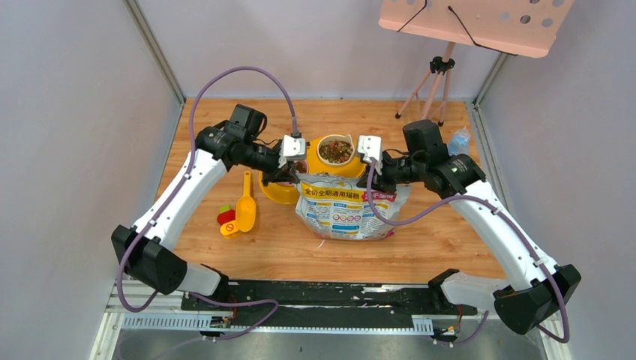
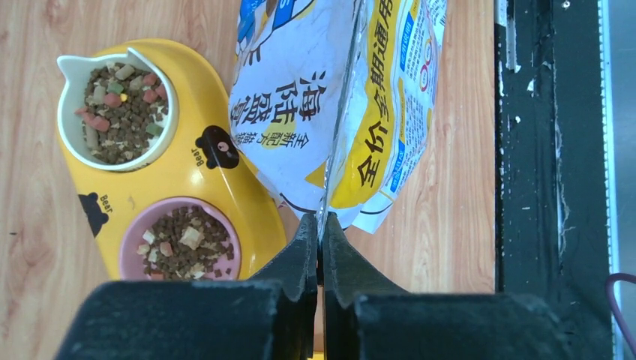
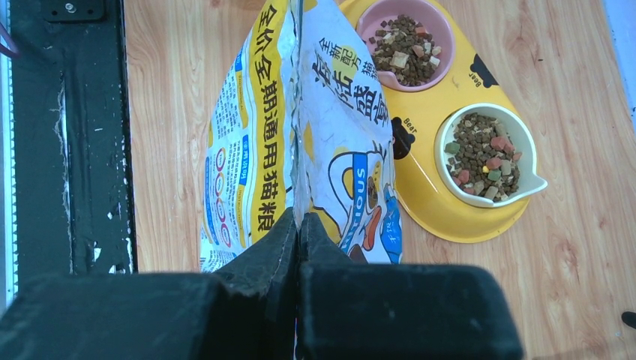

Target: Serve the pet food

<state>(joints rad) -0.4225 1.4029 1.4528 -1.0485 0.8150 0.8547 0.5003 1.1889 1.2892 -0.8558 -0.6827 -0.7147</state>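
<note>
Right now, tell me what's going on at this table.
The left arm and right arm each have their jaws shut on the top edge of the bag, one at either end. The bag is just in front of the yellow feeder, whose white bowl and pink bowl both already hold kibble. The scoop lies off to the left, untouched.

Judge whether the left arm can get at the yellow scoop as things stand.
Probably not yet. The left gripper is shut on the bag, so it would have to let go first. The path looks free: the yellow scoop lies uncovered on the table beside that arm.
</note>
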